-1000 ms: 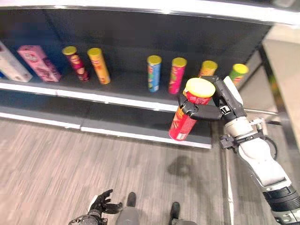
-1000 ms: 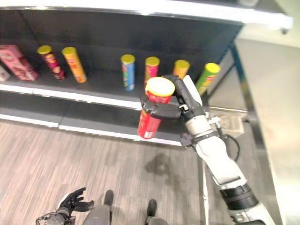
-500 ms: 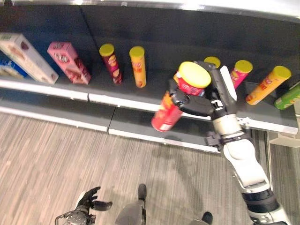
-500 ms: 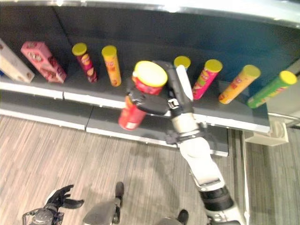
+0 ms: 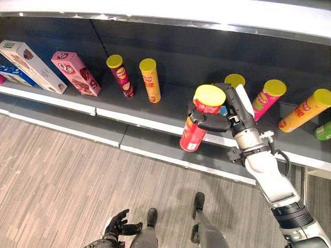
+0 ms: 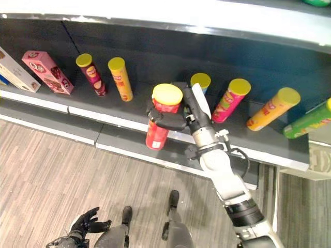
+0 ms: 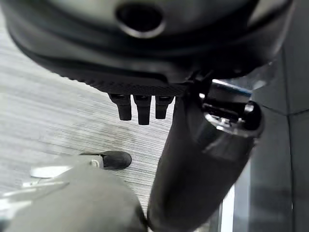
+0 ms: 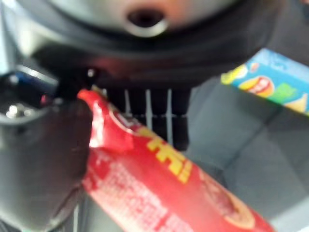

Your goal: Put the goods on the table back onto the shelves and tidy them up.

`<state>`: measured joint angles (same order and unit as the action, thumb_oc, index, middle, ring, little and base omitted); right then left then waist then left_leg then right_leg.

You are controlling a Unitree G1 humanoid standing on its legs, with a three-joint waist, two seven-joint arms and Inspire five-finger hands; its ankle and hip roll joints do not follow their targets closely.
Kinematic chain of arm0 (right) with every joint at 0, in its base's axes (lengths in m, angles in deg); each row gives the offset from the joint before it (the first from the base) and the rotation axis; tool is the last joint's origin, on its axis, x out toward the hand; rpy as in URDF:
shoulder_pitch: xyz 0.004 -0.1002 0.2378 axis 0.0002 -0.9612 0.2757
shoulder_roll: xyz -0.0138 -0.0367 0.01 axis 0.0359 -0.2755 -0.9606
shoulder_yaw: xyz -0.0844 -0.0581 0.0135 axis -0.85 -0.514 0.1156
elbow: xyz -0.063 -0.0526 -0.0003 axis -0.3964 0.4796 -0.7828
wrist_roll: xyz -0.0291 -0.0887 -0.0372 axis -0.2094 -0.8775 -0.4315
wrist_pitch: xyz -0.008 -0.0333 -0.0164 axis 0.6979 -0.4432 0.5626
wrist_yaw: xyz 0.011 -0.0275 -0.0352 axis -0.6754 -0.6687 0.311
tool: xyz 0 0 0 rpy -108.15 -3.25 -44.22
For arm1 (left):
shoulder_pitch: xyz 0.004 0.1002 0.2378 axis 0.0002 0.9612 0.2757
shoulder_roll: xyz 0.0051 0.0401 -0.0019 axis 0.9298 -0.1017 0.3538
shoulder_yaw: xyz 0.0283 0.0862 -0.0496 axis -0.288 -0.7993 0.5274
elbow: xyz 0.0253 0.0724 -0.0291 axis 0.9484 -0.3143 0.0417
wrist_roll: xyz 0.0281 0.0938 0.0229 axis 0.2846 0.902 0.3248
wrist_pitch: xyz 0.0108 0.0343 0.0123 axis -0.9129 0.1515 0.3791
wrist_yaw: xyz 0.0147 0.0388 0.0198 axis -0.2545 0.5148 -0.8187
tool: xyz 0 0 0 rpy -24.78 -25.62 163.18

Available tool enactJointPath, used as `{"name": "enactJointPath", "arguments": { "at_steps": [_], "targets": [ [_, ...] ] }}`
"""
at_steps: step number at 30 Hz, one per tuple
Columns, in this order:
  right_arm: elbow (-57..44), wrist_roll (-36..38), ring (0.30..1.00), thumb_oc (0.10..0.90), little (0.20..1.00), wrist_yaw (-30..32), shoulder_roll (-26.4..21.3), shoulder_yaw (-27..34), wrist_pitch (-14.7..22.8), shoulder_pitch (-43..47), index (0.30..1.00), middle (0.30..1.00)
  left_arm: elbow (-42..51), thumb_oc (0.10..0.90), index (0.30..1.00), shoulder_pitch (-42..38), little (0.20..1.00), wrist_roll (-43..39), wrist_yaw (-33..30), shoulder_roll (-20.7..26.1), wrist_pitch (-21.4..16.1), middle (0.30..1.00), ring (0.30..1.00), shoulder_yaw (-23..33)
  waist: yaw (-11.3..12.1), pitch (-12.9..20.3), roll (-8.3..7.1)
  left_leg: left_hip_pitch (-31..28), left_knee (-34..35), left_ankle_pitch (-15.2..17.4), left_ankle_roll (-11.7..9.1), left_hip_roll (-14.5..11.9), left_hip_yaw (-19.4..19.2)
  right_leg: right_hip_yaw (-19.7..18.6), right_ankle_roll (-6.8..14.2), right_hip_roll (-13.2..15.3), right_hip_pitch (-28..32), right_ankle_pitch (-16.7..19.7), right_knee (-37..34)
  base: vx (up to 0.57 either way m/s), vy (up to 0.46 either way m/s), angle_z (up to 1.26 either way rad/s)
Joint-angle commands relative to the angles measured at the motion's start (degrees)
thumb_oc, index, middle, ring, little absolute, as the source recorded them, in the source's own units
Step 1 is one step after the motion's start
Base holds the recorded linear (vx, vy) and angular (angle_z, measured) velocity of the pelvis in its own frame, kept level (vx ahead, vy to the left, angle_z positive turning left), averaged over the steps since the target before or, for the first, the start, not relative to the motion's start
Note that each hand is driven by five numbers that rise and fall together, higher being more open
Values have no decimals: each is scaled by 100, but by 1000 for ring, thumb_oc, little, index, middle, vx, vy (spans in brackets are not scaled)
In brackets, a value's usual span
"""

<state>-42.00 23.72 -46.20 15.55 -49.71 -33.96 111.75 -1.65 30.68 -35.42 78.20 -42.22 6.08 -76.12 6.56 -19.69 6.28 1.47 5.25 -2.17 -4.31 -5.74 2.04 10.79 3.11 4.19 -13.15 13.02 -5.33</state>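
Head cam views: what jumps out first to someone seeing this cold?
The red can with its yellow lid, gripped near the top by the right hand and held in front of the dark shelf, near its front edge. Behind it, a row of colourful yellow-lidded cans stands on that shelf, with a pink box further left. The left hand hangs low over the wood-look floor, fingers relaxed.

Left hand [image 7: 145, 92] seen from the wrist, fingers [image 7: 138, 107] hanging loosely above grey wood-grain floor [image 7: 58, 116], holding nothing.
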Motion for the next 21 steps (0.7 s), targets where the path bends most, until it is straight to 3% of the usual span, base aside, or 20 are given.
{"name": "enactJointPath", "arguments": {
  "at_steps": [1, 5, 11, 16, 21],
  "targets": [
    [-547, -424, 300, 400, 300, 525, 152, 238, 510, 903, 300, 300, -13, 800, 900, 55, 900, -47, -211, 743, -135, 900, 900, -115, 197, 281, -111, 470, -93, 64, 117, 446, 194, -7, 701, 902, 662, -951, 409, -17, -41, 40],
    [-36, -664, 300, 400, 300, 980, 226, 265, 454, 1366, 300, 300, 60, 800, 900, 78, 900, -147, -255, 753, -178, 900, 900, -271, 339, 139, 72, 663, -106, 9, 112, 492, 319, 87, 707, 970, 564, -966, 462, -34, -18, 36],
    [474, -2100, 300, 400, 300, 1941, -59, 352, 46, 2291, 300, 300, 218, 800, 900, 27, 900, -259, -411, 716, -275, 900, 900, -550, 548, 32, 372, 920, -97, -58, 111, 584, 402, 153, 733, 1066, 412, -971, 434, -17, 16, 20],
    [834, -2912, 300, 400, 300, 2591, -525, 453, -271, 2772, 300, 300, 326, 800, 900, -117, 900, -360, -534, 714, -384, 900, 900, -681, 580, -26, 476, 1110, -68, -107, 81, 636, 463, 187, 772, 1102, 300, -936, 378, -9, 14, 10],
    [943, -3293, 300, 400, 300, 2974, -820, 607, -520, 2779, 300, 300, 419, 800, 900, -240, 900, -335, -617, 698, -428, 900, 900, -731, 559, -56, 454, 1254, -44, -134, 62, 658, 512, 197, 801, 1105, 232, -901, 303, -2, -11, 2]
  ]
}}
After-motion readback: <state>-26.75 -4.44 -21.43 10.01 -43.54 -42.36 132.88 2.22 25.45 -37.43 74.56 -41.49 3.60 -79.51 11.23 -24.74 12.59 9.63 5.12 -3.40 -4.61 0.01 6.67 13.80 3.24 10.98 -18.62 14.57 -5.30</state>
